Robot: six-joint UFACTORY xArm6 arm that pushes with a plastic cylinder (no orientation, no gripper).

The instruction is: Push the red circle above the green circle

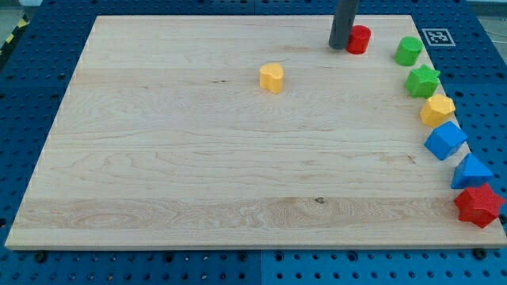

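Worktop: pale wooden board (198, 158) with visible grain, lying on a blue perforated base (32, 95).
Rod: straight dark cylinder entering from the view's top edge, standing upright near the board's top edge, right of centre.
My tip (339, 47): resting on the board at the top edge, touching or just beside the left side of the red circle.
Jaws: the arm carries no jaws, only the plain rod; nothing is clamped.
Red circle (359, 39): short red cylinder at the board's top edge, right of centre, immediately right of my tip and to the left of the green circle, apart from it.
Green circle (409, 51): green cylinder near the board's top right corner, at the head of the line of blocks.
Green star (423, 81): just below the green circle, along the right edge.
Yellow hexagon (436, 110): next down the right edge, close to the green star.
Blue cube (445, 140): on the right edge, just below the yellow hexagon.
Blue triangle (472, 172): lower still, overhanging the right edge.
Red star (478, 205): by the bottom right corner, partly off the board.
Yellow heart (272, 77): alone in the board's upper middle, well apart from the rest.
Marker tag (436, 36): black-and-white square just off the top right corner.
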